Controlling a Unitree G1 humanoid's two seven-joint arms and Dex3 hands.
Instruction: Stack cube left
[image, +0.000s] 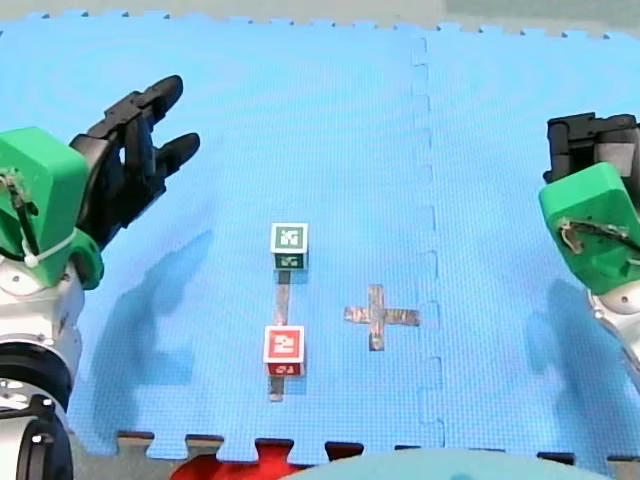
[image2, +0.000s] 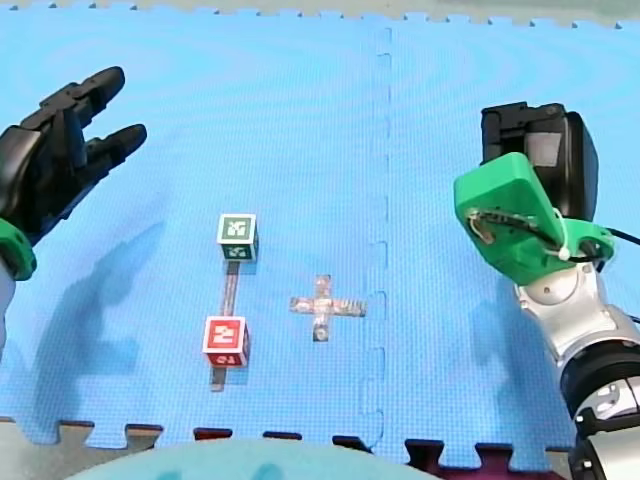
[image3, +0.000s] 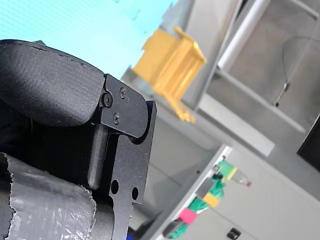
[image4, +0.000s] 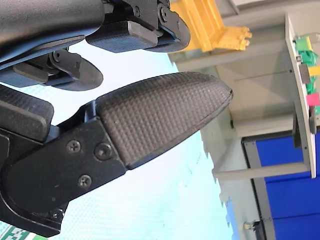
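first head view: left hand (image: 125, 150) uncurled, empty, well left of green cube (image: 290, 243).

Blue foam mat (image: 330, 120), silver tape cross (image: 380, 316) on it, yellow plastic object (image3: 170, 65) beyond

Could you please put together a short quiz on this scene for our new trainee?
1. Fill in: the tape cross lies to the robot's ___ of the red cube and green cube.
2. True or false: the left hand, over the left of the blue mat, holds nothing.
3. The two cubes are: A stacked; B touching side by side; C apart.
Key: 1 right; 2 true; 3 C.
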